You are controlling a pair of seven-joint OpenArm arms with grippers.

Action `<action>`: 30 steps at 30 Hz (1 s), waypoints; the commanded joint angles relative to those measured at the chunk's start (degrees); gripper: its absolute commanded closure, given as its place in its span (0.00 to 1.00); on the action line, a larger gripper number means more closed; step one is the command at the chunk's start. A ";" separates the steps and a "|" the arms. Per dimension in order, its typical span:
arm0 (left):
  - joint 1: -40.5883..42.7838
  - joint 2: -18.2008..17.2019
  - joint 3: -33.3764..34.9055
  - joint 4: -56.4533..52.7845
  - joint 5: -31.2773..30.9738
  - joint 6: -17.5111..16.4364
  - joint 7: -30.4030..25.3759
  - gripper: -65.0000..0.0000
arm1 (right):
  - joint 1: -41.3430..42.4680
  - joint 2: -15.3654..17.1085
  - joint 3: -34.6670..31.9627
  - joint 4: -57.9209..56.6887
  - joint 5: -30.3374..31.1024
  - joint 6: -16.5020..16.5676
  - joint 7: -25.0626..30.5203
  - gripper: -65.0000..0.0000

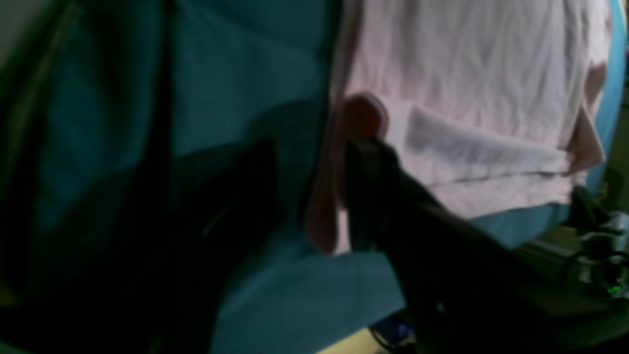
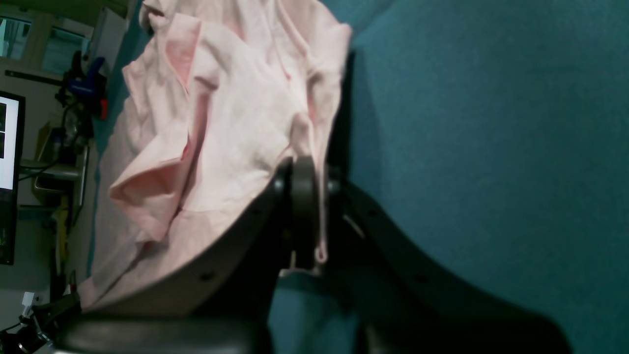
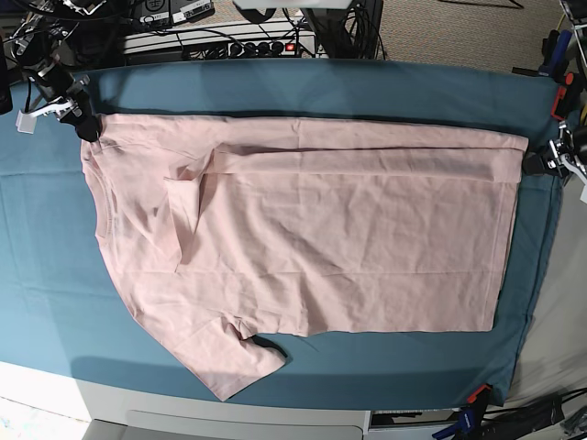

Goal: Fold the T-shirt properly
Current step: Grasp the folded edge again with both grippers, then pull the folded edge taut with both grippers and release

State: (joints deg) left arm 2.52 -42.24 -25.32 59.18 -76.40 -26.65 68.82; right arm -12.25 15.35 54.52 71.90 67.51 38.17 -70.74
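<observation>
The pale pink T-shirt (image 3: 312, 229) lies spread sideways on the teal cloth (image 3: 37, 266), collar to the left and hem to the right. Its far long edge is folded over in a strip, and one sleeve (image 3: 234, 362) sticks out toward the front. My right gripper (image 3: 84, 126) is at the far left shoulder corner; in the right wrist view it (image 2: 314, 177) is shut, with bunched pink fabric (image 2: 231, 123) pinched between its fingers. My left gripper (image 3: 535, 163) is at the far hem corner. In the left wrist view it (image 1: 309, 147) stands open, the shirt's edge (image 1: 322, 216) between its dark fingers (image 1: 363, 191).
Cables and a power strip (image 3: 229, 41) run behind the table's far edge. Clamps (image 3: 472, 396) hold the cloth at the right corners. A monitor (image 2: 10, 177) and clutter stand off to one side. The white table front (image 3: 55, 390) shows below the cloth.
</observation>
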 commanded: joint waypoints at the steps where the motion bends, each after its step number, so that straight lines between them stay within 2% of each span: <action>1: -0.28 -1.73 -0.48 0.55 -0.96 -0.26 0.33 0.62 | -0.11 1.03 0.17 0.37 0.42 -0.22 0.02 1.00; 15: 2.56 -1.73 -0.46 0.55 -7.28 -2.14 3.23 0.62 | -0.09 1.01 0.17 0.37 0.44 -0.22 0.04 1.00; 17: 2.56 -1.73 -0.46 0.55 -8.24 -3.28 3.67 0.62 | -0.09 1.01 0.17 0.37 0.44 -0.22 0.04 1.00; 28: 2.54 -0.79 -0.46 0.57 -8.60 -4.17 3.61 0.62 | -0.09 1.01 0.17 0.37 0.44 -0.22 0.31 1.00; 30: 2.54 -0.79 -0.46 0.57 -8.60 -4.31 3.61 0.65 | -0.09 1.01 0.17 0.37 0.46 -0.22 0.72 1.00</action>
State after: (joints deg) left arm 5.54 -41.58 -25.30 59.18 -84.01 -30.50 72.44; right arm -12.25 15.35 54.52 71.90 67.51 38.17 -70.50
